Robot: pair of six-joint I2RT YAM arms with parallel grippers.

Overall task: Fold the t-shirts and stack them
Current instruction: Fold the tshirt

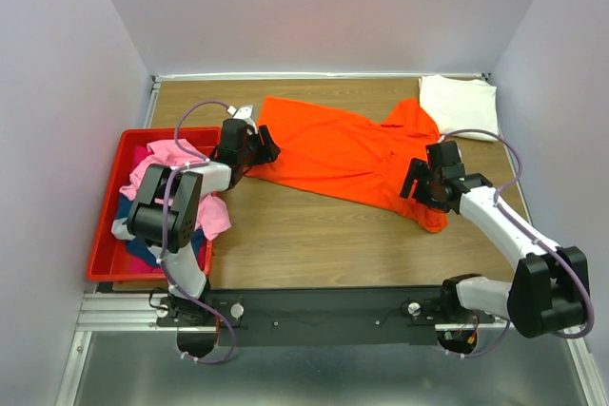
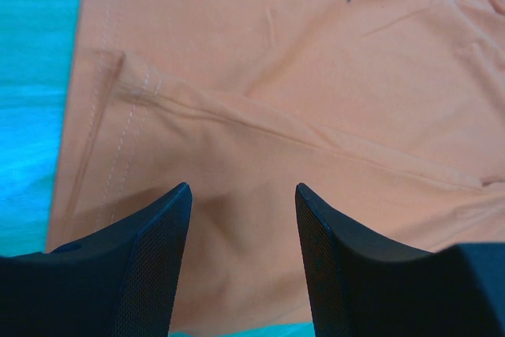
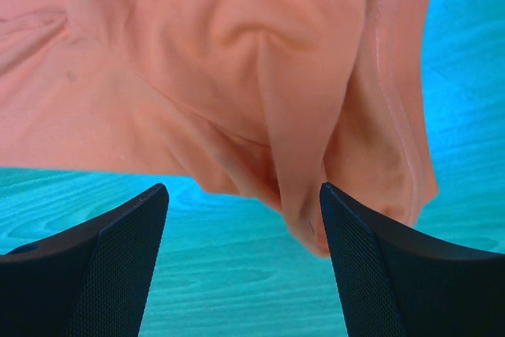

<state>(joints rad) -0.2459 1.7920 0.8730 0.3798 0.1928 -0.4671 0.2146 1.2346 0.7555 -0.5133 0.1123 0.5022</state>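
A bright orange t-shirt [image 1: 338, 151] lies spread and wrinkled across the middle of the wooden table. My left gripper [image 1: 265, 151] is open at the shirt's left edge; in the left wrist view its jaws straddle the orange cloth [image 2: 260, 116] near a stitched hem. My right gripper [image 1: 416, 187] is open at the shirt's lower right part; in the right wrist view a bunched fold of orange cloth [image 3: 300, 140] hangs between the jaws. A folded cream-white t-shirt [image 1: 459, 106] lies at the far right corner. Pink [image 1: 164, 164] and dark blue [image 1: 143, 246] shirts lie heaped in the bin.
A red plastic bin [image 1: 107, 235] stands at the table's left edge beside the left arm. Grey walls enclose the table on three sides. A black rail [image 1: 324, 316] runs along the near edge between the arm bases.
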